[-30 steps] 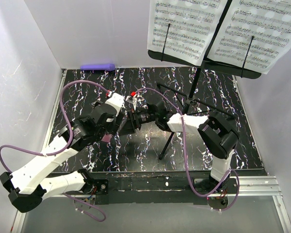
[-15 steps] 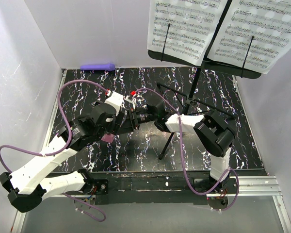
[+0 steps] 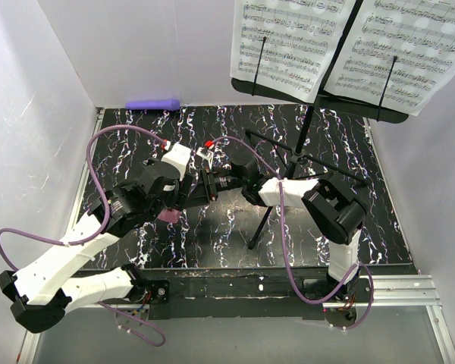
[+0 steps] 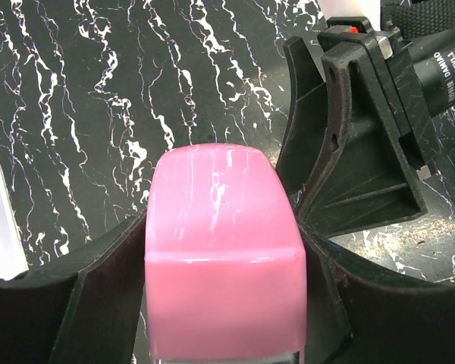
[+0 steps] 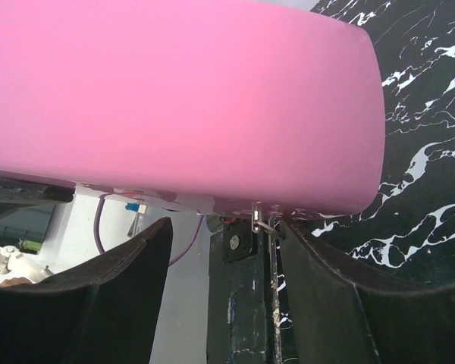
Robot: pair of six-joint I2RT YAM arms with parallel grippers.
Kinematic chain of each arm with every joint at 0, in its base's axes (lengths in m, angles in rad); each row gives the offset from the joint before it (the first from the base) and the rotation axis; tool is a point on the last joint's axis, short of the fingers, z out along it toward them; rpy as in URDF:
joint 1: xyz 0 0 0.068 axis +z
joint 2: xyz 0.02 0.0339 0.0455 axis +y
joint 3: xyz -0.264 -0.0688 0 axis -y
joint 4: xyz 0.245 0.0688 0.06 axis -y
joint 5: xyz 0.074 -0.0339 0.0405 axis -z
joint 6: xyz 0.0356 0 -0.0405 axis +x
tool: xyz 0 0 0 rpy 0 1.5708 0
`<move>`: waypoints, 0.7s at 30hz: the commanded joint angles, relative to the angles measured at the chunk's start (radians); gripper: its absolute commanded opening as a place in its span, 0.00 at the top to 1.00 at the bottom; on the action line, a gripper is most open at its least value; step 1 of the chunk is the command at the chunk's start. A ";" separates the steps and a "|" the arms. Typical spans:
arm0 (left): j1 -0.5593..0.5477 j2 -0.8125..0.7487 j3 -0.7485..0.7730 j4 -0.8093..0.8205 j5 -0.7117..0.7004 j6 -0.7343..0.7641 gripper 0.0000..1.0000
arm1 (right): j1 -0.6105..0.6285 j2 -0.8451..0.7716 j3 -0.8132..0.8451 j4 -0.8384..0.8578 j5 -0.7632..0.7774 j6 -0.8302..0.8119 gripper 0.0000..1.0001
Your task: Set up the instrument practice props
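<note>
Between the fingers of the left gripper: small pink pyramid metronome, glossy hard plastic, pinched on two opposite faces and carried off the black white-veined marble tabletop. Both pads sit flush against it, so I log this hand as clamped on the metronome.

Just to the right of that grip, the right gripper faces in. Its jaws stand apart with the metronome's small metal winding key between them. In its own camera the pink body fills the view just past the fingertips. I cannot tell whether the tips touch it.

Well beyond both grippers, far right: black folding tripod music stand, upright, with two white printed sheet-music pages resting on its desk. By the look of it, the metronome is the one prop left to place.

Handling, my judgement:
- Probably light and rigid, with no give under the pads.
- The shiny, sloped faces could let it squirt out of a pinch taken near the narrow top.
- I would hold it low, across the wide part of the body, on flat opposing faces.
- For a hand-over, the second grip belongs on the free pair of faces, and should be seated before the first lets go.
</note>
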 commanded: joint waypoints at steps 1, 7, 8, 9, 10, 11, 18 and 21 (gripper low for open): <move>-0.005 -0.036 0.015 0.052 -0.044 -0.007 1.00 | -0.005 -0.023 -0.004 0.052 -0.019 -0.012 0.35; -0.004 -0.033 0.001 0.049 -0.061 -0.015 1.00 | -0.003 -0.035 -0.002 -0.009 -0.013 -0.049 0.41; -0.004 -0.033 0.000 0.049 -0.064 -0.016 1.00 | -0.005 -0.036 -0.002 -0.020 -0.008 -0.055 0.42; -0.004 -0.033 -0.003 0.047 -0.066 -0.018 1.00 | -0.005 -0.038 -0.002 -0.026 -0.007 -0.058 0.43; -0.004 -0.033 -0.002 0.047 -0.064 -0.018 1.00 | -0.005 -0.038 -0.002 -0.032 -0.007 -0.063 0.44; -0.004 -0.034 -0.002 0.049 -0.066 -0.018 1.00 | -0.005 -0.038 -0.004 -0.038 -0.005 -0.065 0.46; -0.004 -0.034 0.000 0.052 -0.061 -0.019 1.00 | -0.005 -0.035 0.004 -0.064 0.013 -0.072 0.57; -0.004 -0.036 -0.002 0.055 -0.049 -0.019 1.00 | -0.005 -0.030 0.010 -0.072 0.024 -0.069 0.60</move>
